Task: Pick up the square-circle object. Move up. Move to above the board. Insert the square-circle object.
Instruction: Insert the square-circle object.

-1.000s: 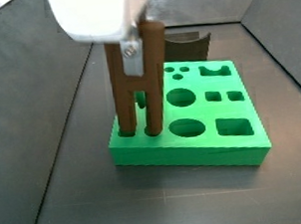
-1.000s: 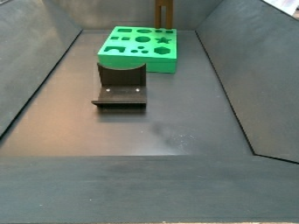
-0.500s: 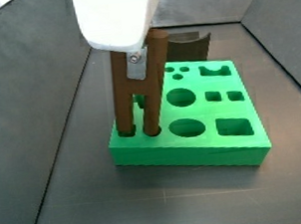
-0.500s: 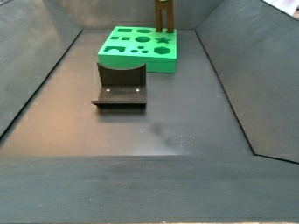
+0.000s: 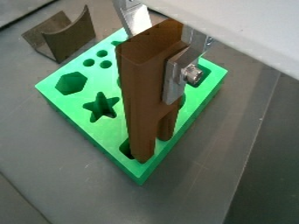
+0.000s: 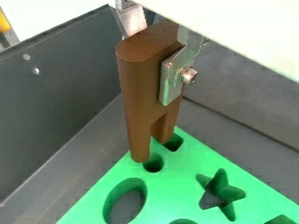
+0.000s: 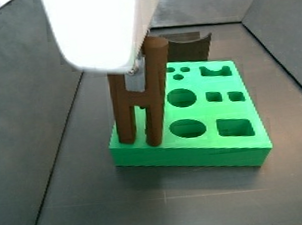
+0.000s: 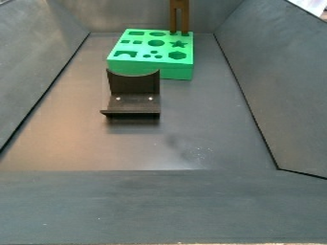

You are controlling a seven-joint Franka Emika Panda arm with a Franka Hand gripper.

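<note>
Lowered slightly, the square-circle object (image 5: 149,96) is clamped upright by the gripper (image 5: 176,74) (jaws narrow), its tips beside their holes.

A side view sits close and high, looking down on the board (image 7: 195,120) from its near edge — the gripper (image 7: 134,74) fills the frame at 11 o'clock, holding the peg (image 7: 153,92). A side view stands far back down the bin, facing the board (image 8: 153,52) at 12 o'clock, with the fixture (image 8: 133,99) nearer. Both wrist views ride beside the gripper (image 5: 163,66) (image 6: 158,68), looking down the peg (image 5: 149,96) (image 6: 145,96) onto one board corner (image 5: 87,96) (image 6: 251,210) — all four share board and peg (image 8: 179,12).
</note>
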